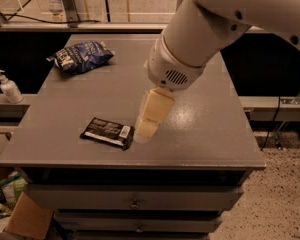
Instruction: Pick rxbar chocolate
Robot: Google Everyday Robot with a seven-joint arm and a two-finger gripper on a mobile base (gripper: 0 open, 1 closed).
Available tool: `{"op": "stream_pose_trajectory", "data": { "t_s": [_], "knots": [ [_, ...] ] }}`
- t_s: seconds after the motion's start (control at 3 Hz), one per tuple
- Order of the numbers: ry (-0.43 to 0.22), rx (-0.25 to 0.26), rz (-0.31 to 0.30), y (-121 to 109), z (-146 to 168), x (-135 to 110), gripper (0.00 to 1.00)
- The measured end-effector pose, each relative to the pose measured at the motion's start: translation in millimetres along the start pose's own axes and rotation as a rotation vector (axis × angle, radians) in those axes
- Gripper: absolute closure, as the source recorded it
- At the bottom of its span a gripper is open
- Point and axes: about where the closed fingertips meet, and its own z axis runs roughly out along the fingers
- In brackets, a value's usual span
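Note:
The rxbar chocolate (107, 132), a flat black wrapper with white text and a white patch, lies on the grey table (210, 134) near its front left edge. My gripper (145, 130), cream-coloured under the big white arm, hangs tilted just right of the bar's right end, low over the table. It holds nothing that I can see.
A crinkled dark blue chip bag (82, 55) lies at the table's back left. A white pump bottle (9, 87) stands on a lower ledge to the left. The arm hides the back right of the table. Drawers (135, 200) sit under the table's front edge.

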Motion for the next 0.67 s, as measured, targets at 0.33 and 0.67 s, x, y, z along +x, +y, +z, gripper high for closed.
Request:
{"op": "stream_pose_trajectory", "data": {
  "t_s": [0.33,0.67],
  "knots": [
    [-0.033,-0.038,0.017,2.8,34.3,-26.9,0.0],
    [-0.051,-0.059,0.055,10.9,63.3,-45.7,0.0]
  ]
}}
